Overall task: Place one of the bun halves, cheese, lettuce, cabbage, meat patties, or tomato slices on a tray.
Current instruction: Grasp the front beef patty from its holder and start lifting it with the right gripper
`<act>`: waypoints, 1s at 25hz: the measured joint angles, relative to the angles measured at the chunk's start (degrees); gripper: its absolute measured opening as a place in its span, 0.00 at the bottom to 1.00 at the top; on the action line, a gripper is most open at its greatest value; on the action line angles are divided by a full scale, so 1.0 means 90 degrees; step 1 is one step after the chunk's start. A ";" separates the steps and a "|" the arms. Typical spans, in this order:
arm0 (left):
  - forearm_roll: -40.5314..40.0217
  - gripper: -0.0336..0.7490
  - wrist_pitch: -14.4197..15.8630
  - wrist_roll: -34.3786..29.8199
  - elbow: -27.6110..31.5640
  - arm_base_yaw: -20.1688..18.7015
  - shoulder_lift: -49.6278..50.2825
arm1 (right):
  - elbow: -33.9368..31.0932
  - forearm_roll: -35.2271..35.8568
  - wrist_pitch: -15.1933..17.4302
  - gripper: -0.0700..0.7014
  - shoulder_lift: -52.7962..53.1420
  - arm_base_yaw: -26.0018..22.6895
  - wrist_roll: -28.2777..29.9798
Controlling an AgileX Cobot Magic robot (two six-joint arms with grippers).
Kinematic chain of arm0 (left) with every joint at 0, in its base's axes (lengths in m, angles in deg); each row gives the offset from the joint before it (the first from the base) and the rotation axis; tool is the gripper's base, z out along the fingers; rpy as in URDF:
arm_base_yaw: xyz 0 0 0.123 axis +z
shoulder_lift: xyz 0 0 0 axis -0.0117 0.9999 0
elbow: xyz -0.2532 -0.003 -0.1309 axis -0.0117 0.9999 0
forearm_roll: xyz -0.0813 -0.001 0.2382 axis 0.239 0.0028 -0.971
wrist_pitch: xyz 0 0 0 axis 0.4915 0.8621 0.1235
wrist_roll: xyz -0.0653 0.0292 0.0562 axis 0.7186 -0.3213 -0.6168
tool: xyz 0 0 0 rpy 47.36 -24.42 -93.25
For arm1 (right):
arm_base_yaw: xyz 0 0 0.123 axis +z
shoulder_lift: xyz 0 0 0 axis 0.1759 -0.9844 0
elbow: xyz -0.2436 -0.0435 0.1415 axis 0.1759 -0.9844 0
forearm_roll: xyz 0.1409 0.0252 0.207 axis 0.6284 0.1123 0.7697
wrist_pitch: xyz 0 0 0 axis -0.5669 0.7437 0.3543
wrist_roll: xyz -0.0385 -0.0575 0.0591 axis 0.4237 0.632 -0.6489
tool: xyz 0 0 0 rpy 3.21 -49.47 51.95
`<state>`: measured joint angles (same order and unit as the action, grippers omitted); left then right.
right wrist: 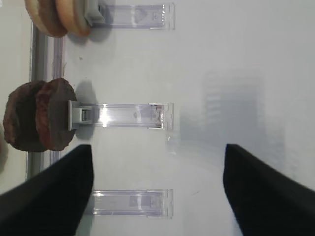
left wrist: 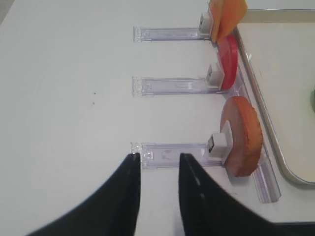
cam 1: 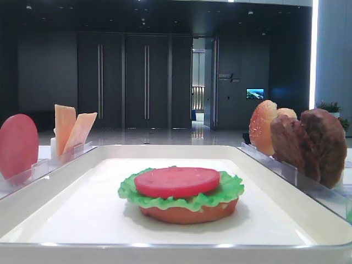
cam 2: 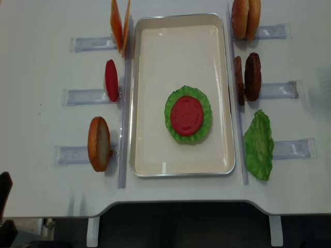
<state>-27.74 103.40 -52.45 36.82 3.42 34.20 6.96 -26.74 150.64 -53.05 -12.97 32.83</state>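
Tomato slice (cam 1: 177,182) tops lettuce (cam 1: 181,193) and bun (cam 1: 188,213) — on tray (cam 1: 71,214).

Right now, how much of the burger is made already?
Done: a bottom bun, lettuce and a tomato slice are stacked on the tray. In hand: nothing; both tools are open and empty. Left: the meat patties, cheese and bun halves wait in racks.

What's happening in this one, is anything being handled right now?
Nothing is held. A burger is half built on the white tray: bottom bun, lettuce, tomato slice on top. Both grippers are open and empty over the table; the left gripper hovers by the bun half's rack, the right gripper near the meat patties.
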 joint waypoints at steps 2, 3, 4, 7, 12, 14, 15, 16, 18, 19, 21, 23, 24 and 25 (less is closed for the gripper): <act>0.0000 0.31 0.0000 0.0000 0.0000 0.0000 0.0000 | 0.0007 0.0000 0.0006 0.77 -0.0060 0.0000 0.0024; 0.0000 0.31 0.0000 0.0000 0.0000 0.0000 0.0000 | 0.0021 0.0000 0.0006 0.77 -0.0067 0.0000 0.0029; 0.0000 0.31 0.0000 0.0000 0.0000 0.0000 0.0000 | 0.0036 0.0000 0.0006 0.77 -0.0073 0.0000 0.0037; 0.0000 0.31 0.0000 0.0000 0.0000 0.0000 0.0000 | 0.0037 0.0000 0.0006 0.77 -0.0073 0.0000 0.0036; 0.0000 0.30 0.0000 0.0000 0.0000 0.0000 0.0000 | 0.0037 0.0006 0.0006 0.75 -0.0074 0.0000 -0.0302; 0.0000 0.28 0.0000 0.0000 0.0000 0.0000 0.0000 | 0.0043 -0.0022 0.0006 0.74 -0.0074 0.0034 -0.0512; 0.0000 0.28 0.0000 0.0000 0.0000 0.0000 0.0000 | 0.0043 -0.0083 0.0006 0.73 -0.0074 0.0109 -0.0642; 0.0000 0.27 0.0000 0.0000 0.0000 0.0000 0.0000 | 0.0043 -0.0186 0.0006 0.73 -0.0074 0.0215 -0.0789; 0.0000 0.26 0.0000 0.0000 0.0000 0.0000 0.0000 | 0.0043 -0.0387 0.0006 0.73 -0.0080 0.0618 -0.1039; 0.0000 0.25 0.0000 0.0000 0.0000 0.0000 0.0000 | 0.0043 -0.0447 0.0006 0.73 -0.0080 0.0823 -0.1166; 0.0000 0.22 0.0000 0.0000 0.0000 0.0000 0.0000 | 0.0043 -0.0557 0.0006 0.73 -0.0086 0.1322 -0.1417; 0.0000 0.20 0.0000 0.0000 0.0000 0.0000 0.0000 | 0.0043 -0.0663 0.0006 0.73 -0.0098 0.1725 -0.1737; 0.0000 0.19 0.0000 0.0000 0.0000 0.0000 0.0000 | 0.0043 -0.0700 0.0006 0.73 -0.0099 0.1902 -0.1862; 0.0000 0.17 0.0000 -0.0005 0.0000 0.0000 0.0000 | 0.0043 -0.0715 0.0006 0.73 -0.0111 0.2058 -0.2013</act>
<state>-27.74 103.40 -52.50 36.82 3.42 34.20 7.35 -33.17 150.69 -54.05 5.56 14.72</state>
